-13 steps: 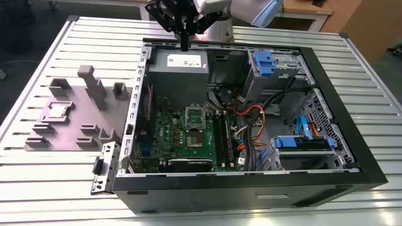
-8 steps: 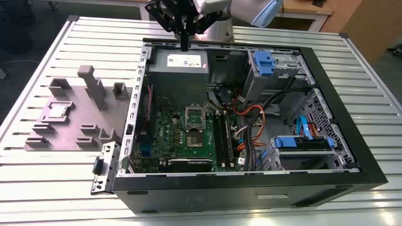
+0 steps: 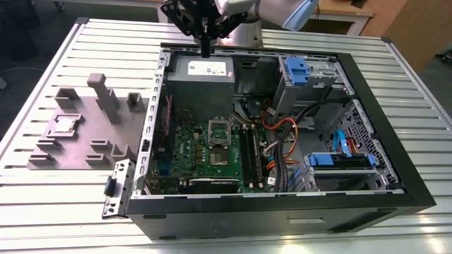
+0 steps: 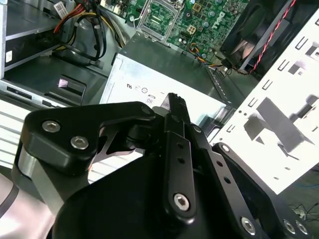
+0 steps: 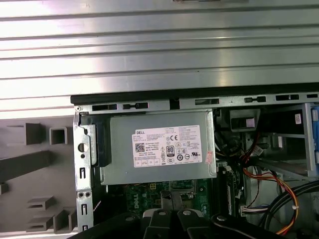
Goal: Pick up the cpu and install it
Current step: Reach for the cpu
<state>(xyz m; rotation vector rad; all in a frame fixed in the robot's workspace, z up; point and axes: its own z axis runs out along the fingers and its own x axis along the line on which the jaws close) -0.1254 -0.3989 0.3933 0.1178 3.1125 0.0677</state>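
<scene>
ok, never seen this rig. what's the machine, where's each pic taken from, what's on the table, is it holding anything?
It's one robot arm with a black two-finger gripper. The exterior view looks down from off the arm at a slatted metal table carrying an open computer case and, on the exterior view's left, a grey tray. Both wrist views come from cameras riding on the arm: the first wrist view looks down at the power supply, the second wrist view looks along the gripper's black linkage toward the green motherboard. The cpu, the small silver square, lies on the tray. The gripper hangs above the power supply, shut and holding nothing, well apart from the cpu.
</scene>
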